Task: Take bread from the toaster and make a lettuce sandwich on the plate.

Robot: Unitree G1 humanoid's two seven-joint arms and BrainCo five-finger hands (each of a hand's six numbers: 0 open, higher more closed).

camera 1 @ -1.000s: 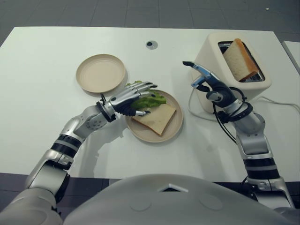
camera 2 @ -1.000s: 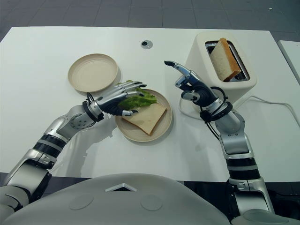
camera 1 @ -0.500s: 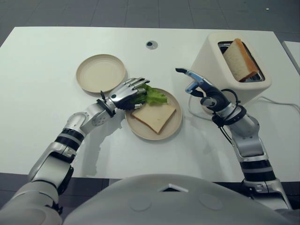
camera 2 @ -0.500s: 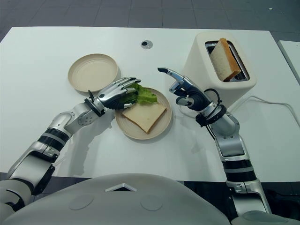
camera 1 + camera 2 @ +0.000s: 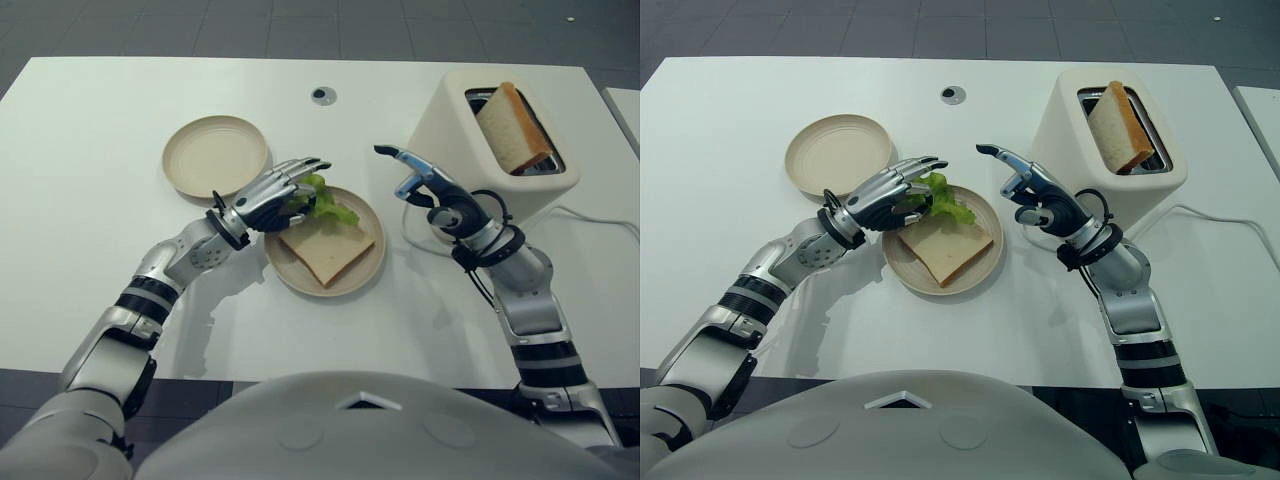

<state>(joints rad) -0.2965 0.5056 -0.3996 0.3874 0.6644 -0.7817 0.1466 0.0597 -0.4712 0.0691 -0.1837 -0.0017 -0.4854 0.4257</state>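
Lettuce, a ruffled green leaf (image 5: 328, 205), sits gripped by curled fingers (image 5: 295, 176) of the left hand (image 5: 262, 198) at the round tan plate's (image 5: 292, 272) far rim beside a pale bread slice (image 5: 325, 248), right hand (image 5: 435, 188) empty, fingers mostly curled, near the cream toaster (image 5: 445, 115).

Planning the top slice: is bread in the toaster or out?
In: one slice leans in the toaster's slot, its top half sticking out.
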